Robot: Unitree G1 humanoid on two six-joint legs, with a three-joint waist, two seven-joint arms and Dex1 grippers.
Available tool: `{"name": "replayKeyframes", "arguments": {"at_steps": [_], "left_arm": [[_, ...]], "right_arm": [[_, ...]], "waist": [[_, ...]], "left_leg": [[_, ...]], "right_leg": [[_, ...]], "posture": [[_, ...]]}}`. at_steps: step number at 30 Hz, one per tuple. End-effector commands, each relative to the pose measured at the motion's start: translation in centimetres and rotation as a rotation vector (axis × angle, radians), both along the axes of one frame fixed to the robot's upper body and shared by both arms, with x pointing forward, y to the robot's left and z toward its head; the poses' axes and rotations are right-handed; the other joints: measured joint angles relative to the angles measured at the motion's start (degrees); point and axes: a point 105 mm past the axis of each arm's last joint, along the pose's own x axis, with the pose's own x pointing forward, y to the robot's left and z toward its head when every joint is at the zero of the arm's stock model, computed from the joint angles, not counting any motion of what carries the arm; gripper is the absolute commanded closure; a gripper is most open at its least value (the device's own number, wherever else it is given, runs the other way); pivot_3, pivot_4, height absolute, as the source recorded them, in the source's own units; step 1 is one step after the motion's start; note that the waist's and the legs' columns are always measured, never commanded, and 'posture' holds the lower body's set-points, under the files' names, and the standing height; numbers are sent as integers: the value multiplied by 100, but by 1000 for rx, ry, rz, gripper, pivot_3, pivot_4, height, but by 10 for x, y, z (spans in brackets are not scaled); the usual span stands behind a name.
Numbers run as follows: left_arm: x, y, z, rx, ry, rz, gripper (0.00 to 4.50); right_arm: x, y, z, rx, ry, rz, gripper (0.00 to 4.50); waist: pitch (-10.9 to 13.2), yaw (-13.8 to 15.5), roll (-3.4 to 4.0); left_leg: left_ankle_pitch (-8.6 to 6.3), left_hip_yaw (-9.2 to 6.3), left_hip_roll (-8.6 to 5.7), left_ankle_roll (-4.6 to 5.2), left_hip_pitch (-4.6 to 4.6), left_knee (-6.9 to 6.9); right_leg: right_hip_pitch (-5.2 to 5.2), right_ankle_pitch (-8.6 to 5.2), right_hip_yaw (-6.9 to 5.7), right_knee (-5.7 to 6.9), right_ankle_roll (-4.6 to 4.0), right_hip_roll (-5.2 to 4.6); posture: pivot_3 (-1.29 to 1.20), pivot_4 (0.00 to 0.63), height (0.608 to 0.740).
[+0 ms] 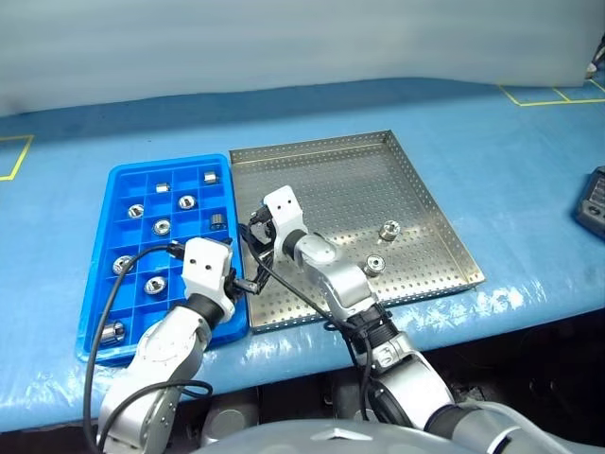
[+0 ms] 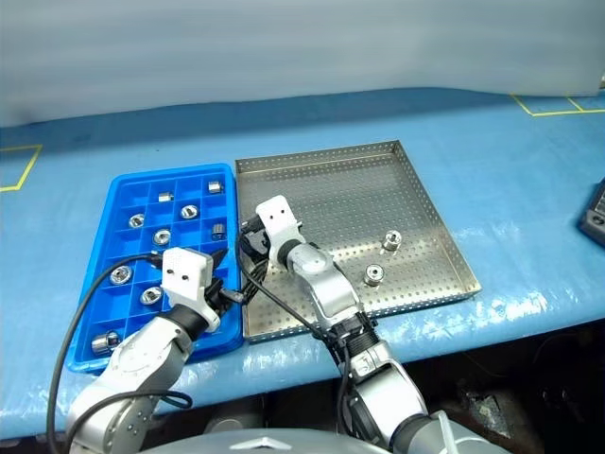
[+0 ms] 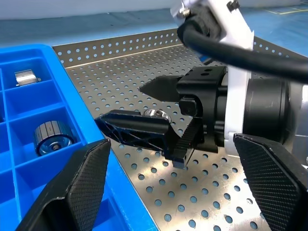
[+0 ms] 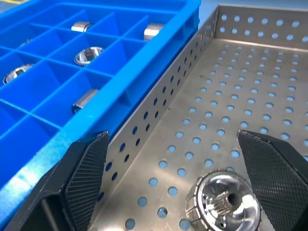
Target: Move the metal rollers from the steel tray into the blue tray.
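The steel tray (image 1: 425,189) lies in the middle of the table, with the blue tray (image 1: 99,274) against its left rim. Two metal rollers (image 1: 388,229) (image 1: 375,265) lie at the steel tray's right side. A third roller (image 4: 224,202) rests on the perforated floor near the left rim, between the fingers of my open right gripper (image 1: 253,235), which do not touch it. My left gripper (image 1: 241,271) is open and holds nothing. It hovers at the seam of the two trays, close to the right gripper (image 3: 122,103). Several rollers (image 1: 162,227) sit in the blue tray's compartments.
A dark device (image 1: 591,208) lies at the table's right edge. Yellow tape lines (image 1: 544,95) mark the blue table cover at the far corners. A black cable (image 1: 104,312) loops from my left wrist over the blue tray's near end. The table's front edge is close below both trays.
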Motion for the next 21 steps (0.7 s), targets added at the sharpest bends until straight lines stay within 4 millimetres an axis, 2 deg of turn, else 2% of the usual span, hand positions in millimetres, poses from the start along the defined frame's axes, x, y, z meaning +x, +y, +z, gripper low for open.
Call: {"name": "replayKeyframes", "arguments": {"at_steps": [1, 7, 13, 16, 21], "left_arm": [[-3, -3, 19, -13, -83, -7, 48], [-2, -5, 19, -13, -83, -21, 48], [-2, -6, 19, -14, -83, -35, 48], [-1, -7, 19, -14, -83, -39, 0], [-1, -7, 19, -17, -84, -36, 0]], "right_arm": [[6, 4, 11, 28, -34, -18, 0], [12, -10, -5, 10, 13, -80, 0], [9, -11, -15, 3, 49, -85, 0], [8, -10, -16, 4, 54, -82, 609], [8, -9, -15, 8, 52, -79, 2236]], "waist": [[0, -2, 0], [0, -4, 0], [0, -10, 0], [0, -10, 0], [0, -10, 0]], "left_leg": [[0, 0, 0, 0, 1, -1], [0, -1, 1, 0, 1, 0], [0, -1, 1, 0, 0, -2], [0, -1, 1, 0, 0, -2], [0, -1, 1, 0, 0, -1]], "right_leg": [[0, 0, 0, 1, 0, 0], [1, -1, -2, 2, -1, 0], [-1, -1, -2, 1, -2, 0], [0, -1, -2, 1, -2, 0], [0, -1, -2, 2, -2, 0]], "posture": [[145, 150, 740], [131, 150, 740], [122, 150, 740], [123, 150, 740], [126, 150, 740]]}}
